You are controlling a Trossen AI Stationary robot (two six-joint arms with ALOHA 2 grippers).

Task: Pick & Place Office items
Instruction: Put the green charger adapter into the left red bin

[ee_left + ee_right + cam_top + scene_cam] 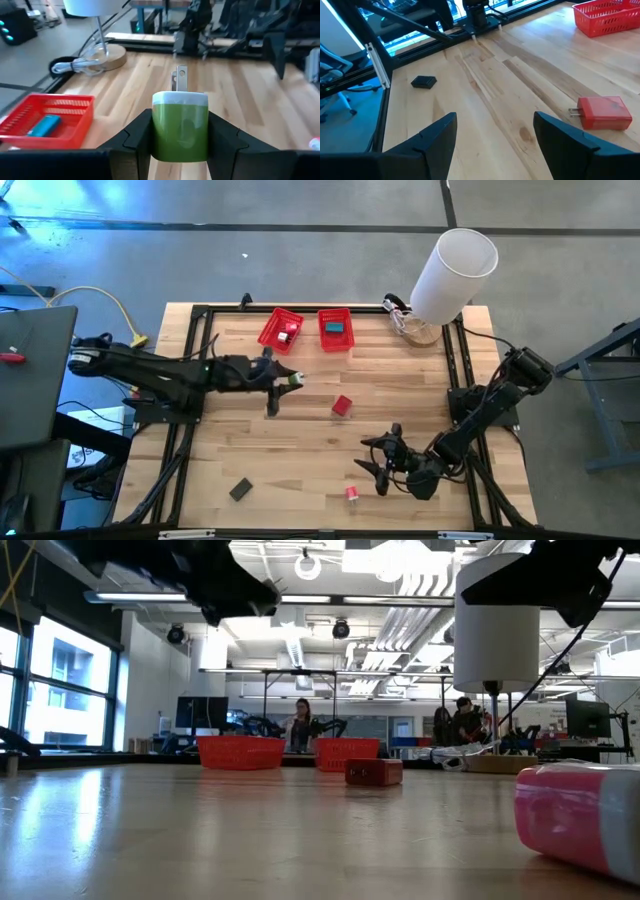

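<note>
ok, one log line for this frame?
left gripper: holds green plug, aloft | right gripper: open, empty | red plug: on table

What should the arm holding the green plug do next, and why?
Probably carry it over to one of the red baskets and let go. The left gripper is shut on the green plug, held above the table just short of the baskets, which already hold other pieces. The right gripper hangs open near the table's front.
</note>
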